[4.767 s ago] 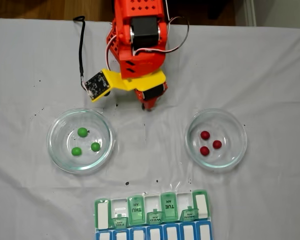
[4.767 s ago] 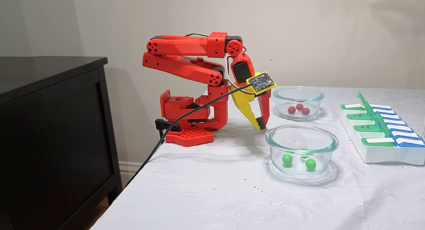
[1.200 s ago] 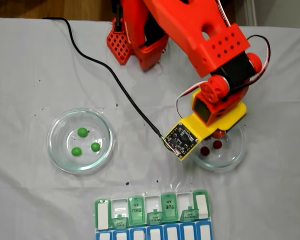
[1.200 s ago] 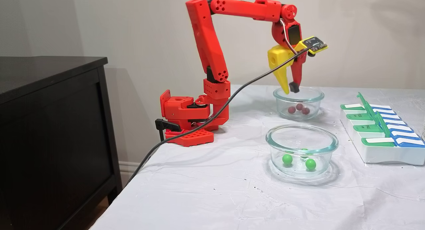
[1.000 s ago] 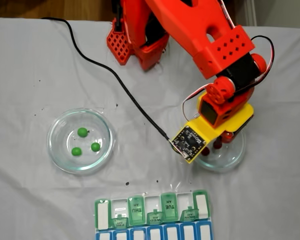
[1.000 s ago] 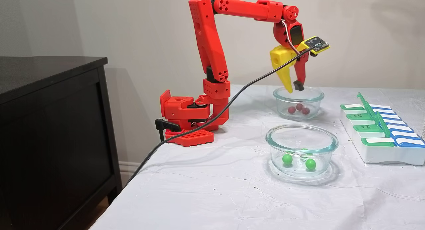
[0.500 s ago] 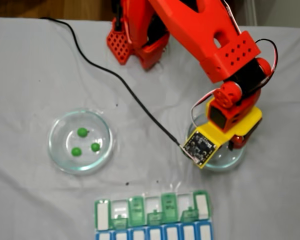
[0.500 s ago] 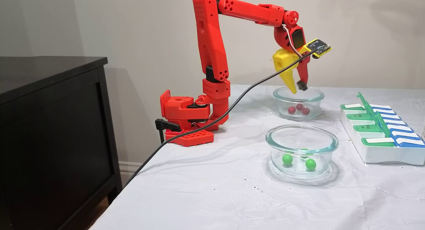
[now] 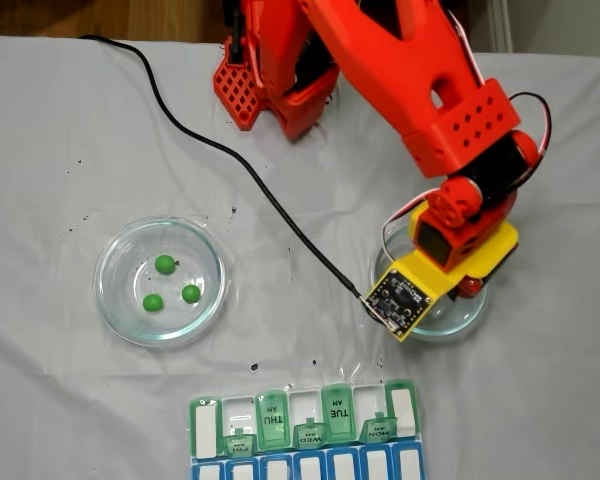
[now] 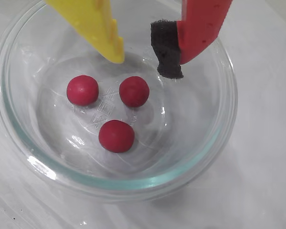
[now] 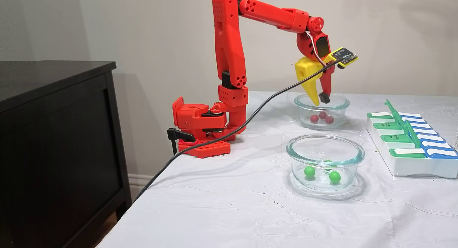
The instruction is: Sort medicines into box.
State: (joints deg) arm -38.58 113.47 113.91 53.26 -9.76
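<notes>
- Medicines: none sorted. Three red pills lie in the far glass dish; three green pills lie in the near dish.
- Box: several green lids raised; no pills visible inside.
- Claw: released, empty, fingers spread just above the red pills.
- Remaining: all six picks and placements.

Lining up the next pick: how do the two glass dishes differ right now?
The dish with red pills has the open gripper poised at its rim; the dish with green pills has nothing above it. In the side fixed view, the red pills' dish sits farther from the camera, the green pills' dish closer. One holds three red pills, the other three green pills. Both are round, clear and upright.
</notes>
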